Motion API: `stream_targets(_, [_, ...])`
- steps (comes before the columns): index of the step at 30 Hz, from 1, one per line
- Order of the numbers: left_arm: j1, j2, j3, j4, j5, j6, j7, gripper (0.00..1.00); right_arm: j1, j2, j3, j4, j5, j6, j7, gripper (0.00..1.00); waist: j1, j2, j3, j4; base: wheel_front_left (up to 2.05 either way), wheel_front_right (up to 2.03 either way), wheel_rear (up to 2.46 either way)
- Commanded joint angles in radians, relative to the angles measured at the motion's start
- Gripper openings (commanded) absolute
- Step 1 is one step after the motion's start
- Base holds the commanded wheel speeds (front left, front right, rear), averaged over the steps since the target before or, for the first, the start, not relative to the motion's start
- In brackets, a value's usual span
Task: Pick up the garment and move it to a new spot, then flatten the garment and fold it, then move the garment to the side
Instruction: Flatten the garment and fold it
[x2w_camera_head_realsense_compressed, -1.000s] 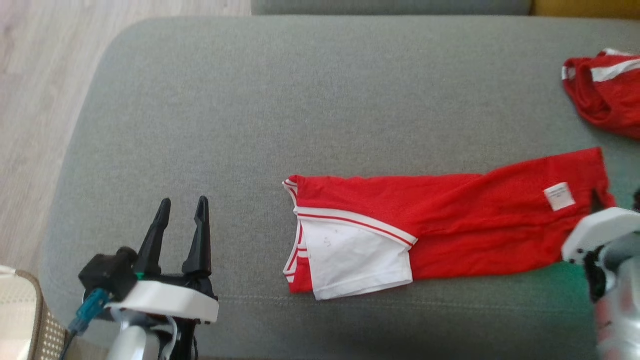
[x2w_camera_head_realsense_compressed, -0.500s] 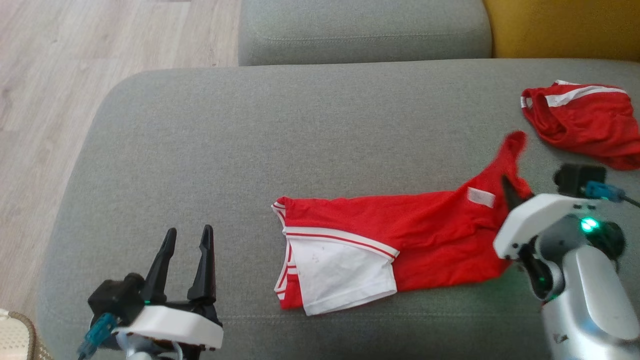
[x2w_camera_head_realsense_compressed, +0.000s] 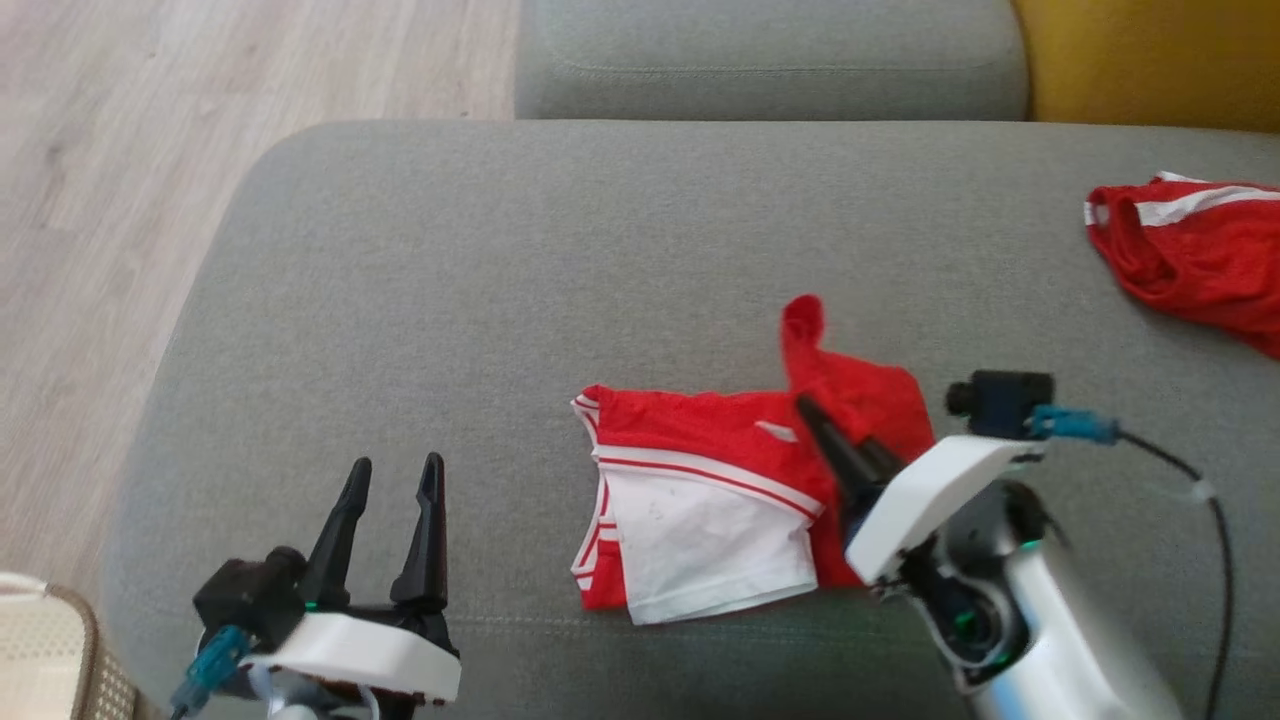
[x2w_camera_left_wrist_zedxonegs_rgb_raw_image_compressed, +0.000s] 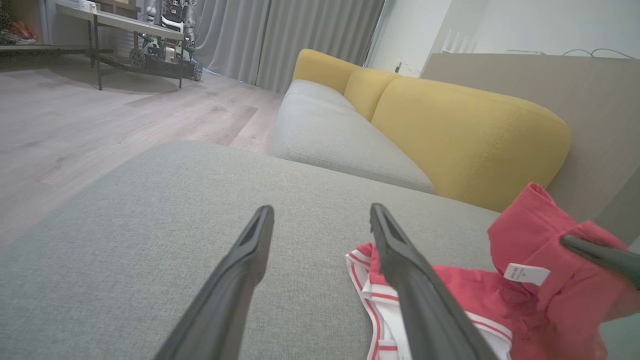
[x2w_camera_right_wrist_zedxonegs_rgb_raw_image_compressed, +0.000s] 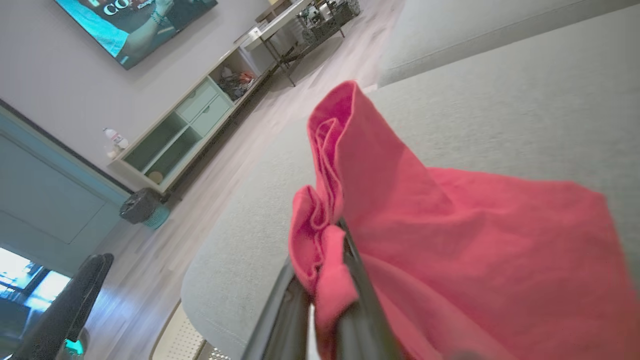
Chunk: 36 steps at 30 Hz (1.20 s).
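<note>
Garment (x2w_camera_head_realsense_compressed: 680, 430) lies on the grey cushion (x2w_camera_head_realsense_compressed: 600, 250); our right claw (x2w_camera_head_realsense_compressed: 808, 408) pinches one end tight and holds it up over the rest, we think to fold it across. Our left claw (x2w_camera_head_realsense_compressed: 396, 463) hangs wide open, empty.

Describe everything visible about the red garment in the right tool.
The red garment looks like thin, soft cloth, with a white panel and striped trim at its left end and a small white label. Its left part lies flat on the grey cushion; its right end is lifted and bunched, pinched in the shut right tool.
</note>
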Motion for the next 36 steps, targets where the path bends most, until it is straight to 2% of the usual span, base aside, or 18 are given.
stream_targets(1, [-0.041,0.002,0.027,-0.031,-0.003,-0.002,-0.012,1.00,-0.033,0.007,0.031,-0.031,0.012,0.000,-0.018,0.00,0.0000,0.0000,0.008,0.009,0.00,0.00,0.00])
stream_targets(10, [-0.071,0.002,-0.001,-0.024,-0.016,0.001,-0.012,1.00,-0.090,0.007,0.218,0.106,0.156,0.000,-0.155,0.00,0.0000,0.0000,0.058,0.072,0.00,0.00,0.00])
stream_targets(17, [-0.093,0.002,-0.015,-0.015,-0.027,0.002,-0.012,1.00,-0.179,0.007,0.298,0.273,0.225,0.000,-0.300,0.00,0.0000,0.0000,0.093,0.111,0.00,0.00,0.00])
stream_targets(27, [-0.111,0.002,-0.026,-0.010,-0.029,0.005,-0.012,1.00,-0.265,0.007,0.463,0.447,0.362,0.000,-0.396,0.00,0.0000,0.0000,0.124,0.138,0.00,0.00,0.00])
stream_targets(28, [-0.112,0.002,-0.026,-0.010,-0.029,0.005,-0.012,1.00,-0.271,0.007,0.476,0.460,0.375,0.000,-0.409,0.44,0.0000,0.0000,0.125,0.137,0.00,0.00,0.00])
stream_targets(29, [-0.112,0.002,-0.025,-0.009,-0.028,0.006,-0.012,1.00,-0.277,0.007,0.488,0.471,0.392,0.000,-0.418,1.00,0.0000,0.0000,0.126,0.137,0.00,0.00,0.00])
stream_targets(36, [-0.112,0.002,-0.018,-0.004,-0.025,0.006,-0.012,1.00,-0.339,0.007,0.558,0.502,0.511,0.000,-0.463,1.00,0.0000,0.0000,0.121,0.114,0.00,0.00,0.00])
